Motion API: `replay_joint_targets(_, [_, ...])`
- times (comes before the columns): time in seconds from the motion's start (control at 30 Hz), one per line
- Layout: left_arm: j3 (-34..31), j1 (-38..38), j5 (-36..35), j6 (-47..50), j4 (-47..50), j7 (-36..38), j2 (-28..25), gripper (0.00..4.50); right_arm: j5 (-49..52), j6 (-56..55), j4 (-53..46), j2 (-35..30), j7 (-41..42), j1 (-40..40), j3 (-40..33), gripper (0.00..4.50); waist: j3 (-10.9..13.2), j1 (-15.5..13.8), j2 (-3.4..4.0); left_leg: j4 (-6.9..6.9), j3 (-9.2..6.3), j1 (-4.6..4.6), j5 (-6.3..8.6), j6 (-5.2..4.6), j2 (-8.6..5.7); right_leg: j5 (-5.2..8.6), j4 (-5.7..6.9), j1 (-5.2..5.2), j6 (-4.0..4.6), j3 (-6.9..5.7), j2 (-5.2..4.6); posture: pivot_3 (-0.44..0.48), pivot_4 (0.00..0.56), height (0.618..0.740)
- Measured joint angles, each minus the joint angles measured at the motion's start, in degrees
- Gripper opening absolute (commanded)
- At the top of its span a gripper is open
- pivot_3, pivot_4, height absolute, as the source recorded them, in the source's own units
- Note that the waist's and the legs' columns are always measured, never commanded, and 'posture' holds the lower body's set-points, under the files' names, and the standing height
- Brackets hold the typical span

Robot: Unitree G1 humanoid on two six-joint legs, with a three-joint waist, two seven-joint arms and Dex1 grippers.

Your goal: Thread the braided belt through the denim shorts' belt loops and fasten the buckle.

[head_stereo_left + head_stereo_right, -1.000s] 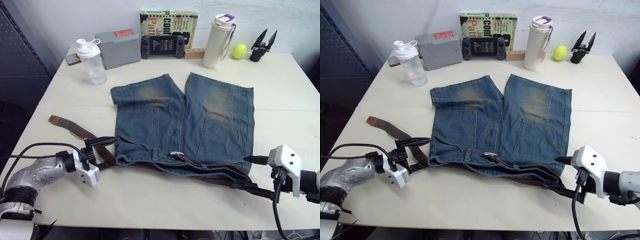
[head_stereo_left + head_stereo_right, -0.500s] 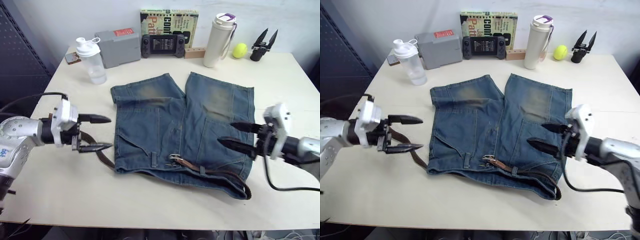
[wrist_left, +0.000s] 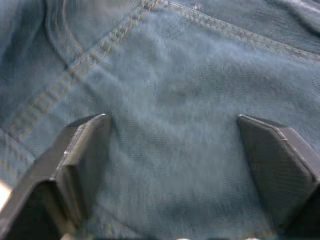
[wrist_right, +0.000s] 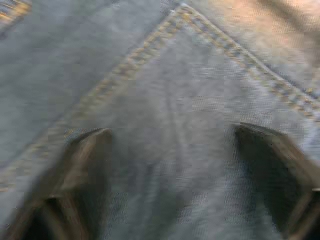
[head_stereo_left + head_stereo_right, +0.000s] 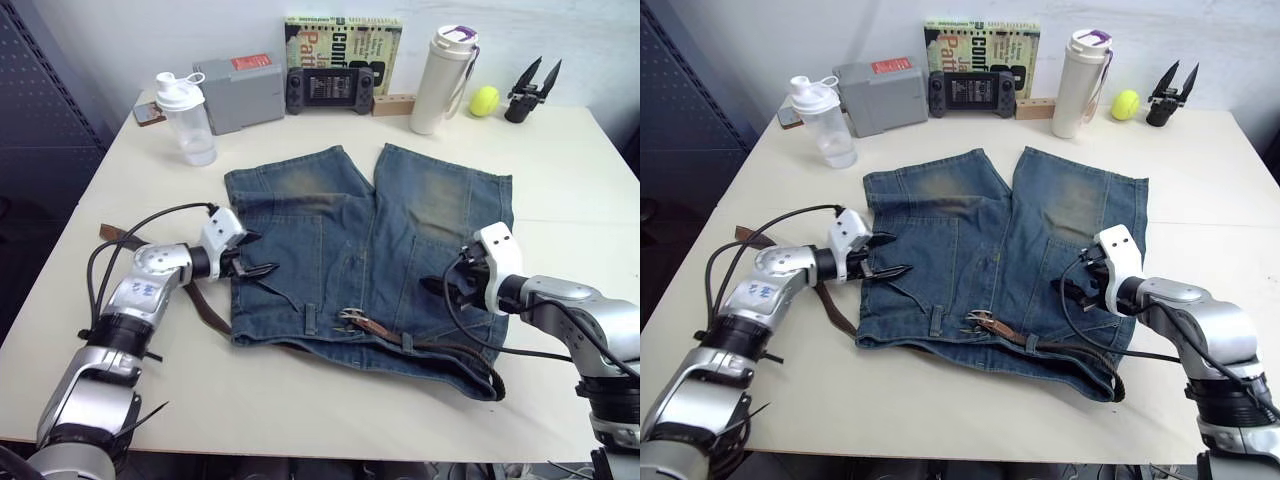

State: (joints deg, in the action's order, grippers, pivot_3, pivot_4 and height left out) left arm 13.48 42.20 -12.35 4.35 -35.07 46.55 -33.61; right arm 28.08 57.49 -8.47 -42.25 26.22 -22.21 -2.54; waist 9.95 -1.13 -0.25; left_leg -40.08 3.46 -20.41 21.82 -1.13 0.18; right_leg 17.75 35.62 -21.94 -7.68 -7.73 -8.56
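Note:
The denim shorts (image 5: pixel 370 240) lie flat on the table, waistband toward the front edge. The braided belt (image 5: pixel 432 346) runs along the waistband through belt loops (image 5: pixel 310 318). Its free end (image 5: pixel 112 236) trails off to the left under my left arm. The silver buckle (image 5: pixel 350 316) lies on the waistband near the middle. My left gripper (image 5: pixel 262 253) is open over the shorts' left side, denim between its fingers (image 3: pixel 85 150). My right gripper (image 5: pixel 1072 275) is open over the right leg, close to the cloth (image 4: pixel 170 115).
Along the back edge stand a shaker bottle (image 5: pixel 182 118), a grey box (image 5: pixel 238 92), a game controller (image 5: pixel 328 90), a book (image 5: pixel 345 40), a white flask (image 5: pixel 443 65), a tennis ball (image 5: pixel 484 100) and spare black fingers (image 5: pixel 530 88). Bare table (image 5: pixel 300 410) lies in front.
Both grippers have moved inward from beside the shorts to over the denim. The left has left the belt's trailing end. The shorts and belt lie as they did half a second ago.

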Motion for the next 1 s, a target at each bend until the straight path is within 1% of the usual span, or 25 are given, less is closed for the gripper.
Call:
replay_joint_targets(0.13, [-0.3, 0.5, 2.7, -2.4, -1.7, 0.9, 1.2, 1.51, -1.8, -0.1, 0.4, 0.1, 0.6, -0.7, 1.5, 0.73, -0.2, 0.0, -0.06, 0.06, -0.08, 0.17, 0.00, 0.00, 0.05, 0.00, -0.07, 0.23, 0.00, -0.04, 0.00, 0.000, 0.150, 0.731])
replay_joint_targets(0.17, [-0.1, 0.5, 3.6, -3.2, -1.7, 1.2, 1.3, 1.01, -2.4, -0.3, 0.5, 0.2, 0.6, -0.8, 2.1, 0.20, -0.3, 0.0, -0.08, 0.05, -0.11, 0.19, 0.00, 0.00, 0.05, 0.00, -0.11, 0.29, 0.00, -0.06, 0.01, 0.000, 0.150, 0.731])
replay_joint_targets(0.2, [0.1, 0.4, 4.6, -3.9, -1.7, 1.4, 1.4, 0.65, -3.1, -0.5, 0.5, 0.4, 0.6, -0.9, 2.6, 0.00, -0.4, 0.0, -0.12, 0.05, -0.12, 0.21, 0.00, 0.00, 0.05, 0.00, -0.12, 0.32, 0.00, -0.06, 0.00, 0.000, 0.150, 0.731])
replay_joint_targets(0.23, [0.3, 0.4, 5.5, -4.4, -1.7, 1.4, 1.4, 0.22, -3.9, -1.0, 0.7, 0.7, 0.5, -0.9, 3.0, 0.00, -0.6, 0.0, -0.21, 0.05, -0.12, 0.24, 0.00, 0.00, 0.05, 0.00, -0.12, 0.34, 0.00, -0.06, 0.00, 0.000, 0.150, 0.731])
replay_joint_targets(0.27, [0.3, 0.4, 6.4, -5.0, -1.7, 1.3, 1.5, 0.03, -4.8, -1.4, 0.9, 1.2, 0.3, -1.0, 3.5, 0.00, -0.7, 0.0, -0.30, 0.05, -0.13, 0.24, 0.00, 0.00, 0.05, 0.00, -0.12, 0.35, 0.00, -0.06, 0.01, 0.000, 0.150, 0.731])
replay_joint_targets(0.37, [0.2, 0.4, 8.7, -6.1, -2.4, 0.2, 1.8, 0.03, -7.7, -3.4, 2.1, 3.2, -1.4, -1.9, 5.1, 0.00, -1.2, 0.1, -0.42, 0.03, -0.14, 0.29, 0.00, 0.00, 0.06, 0.00, -0.16, 0.43, 0.00, -0.05, 0.00, 0.000, 0.150, 0.731])
replay_joint_targets(0.57, [0.2, 2.8, 12.9, -8.5, -6.6, -4.7, 4.4, 0.03, -14.5, -8.9, 9.1, 7.3, -6.0, -6.7, 7.6, 0.00, -1.5, -0.1, -0.25, -0.06, -0.53, 0.31, -0.02, -0.01, 0.04, -0.02, -0.21, 0.49, -0.03, 0.04, -0.02, 0.000, 0.150, 0.731])
replay_joint_targets(0.67, [0.0, 4.3, 14.5, -9.5, -9.2, -7.3, 5.7, 0.03, -16.7, -10.4, 12.0, 9.1, -7.6, -8.5, 7.5, 0.00, -1.5, -0.1, -0.15, -0.05, -0.60, 0.28, -0.02, -0.02, 0.02, -0.02, -0.19, 0.48, -0.04, 0.01, -0.03, 0.000, 0.150, 0.731])
replay_joint_targets(0.8, [0.0, 5.1, 16.8, -12.4, -11.9, -11.0, 6.5, 0.03, -17.4, -10.9, 12.5, 9.7, -7.6, -8.5, 7.4, 0.00, -1.6, -0.1, -0.09, -0.06, -0.61, 0.29, -0.03, -0.03, 0.01, -0.02, -0.17, 0.48, -0.04, 0.02, -0.03, 0.000, 0.150, 0.731])
replay_joint_targets(0.93, [-0.9, 5.4, 17.2, -13.8, -13.1, -13.4, 7.2, 0.03, -17.6, -10.9, 11.7, 10.1, -7.6, -8.0, 6.7, 0.00, -1.5, 0.0, -0.03, -0.04, -0.62, 0.24, -0.03, -0.03, 0.02, -0.02, -0.18, 0.42, -0.04, 0.00, -0.03, 0.000, 0.150, 0.731])
replay_joint_targets(1.0, [-1.7, 4.9, 17.1, -13.6, -12.5, -13.4, 7.2, 1.02, -17.6, -10.8, 11.3, 11.2, -8.2, -7.8, 5.7, 0.66, -1.5, 0.1, 0.01, -0.03, -0.62, 0.21, -0.03, -0.03, 0.03, -0.02, -0.18, 0.40, -0.04, -0.01, -0.02, 0.000, 0.150, 0.731])
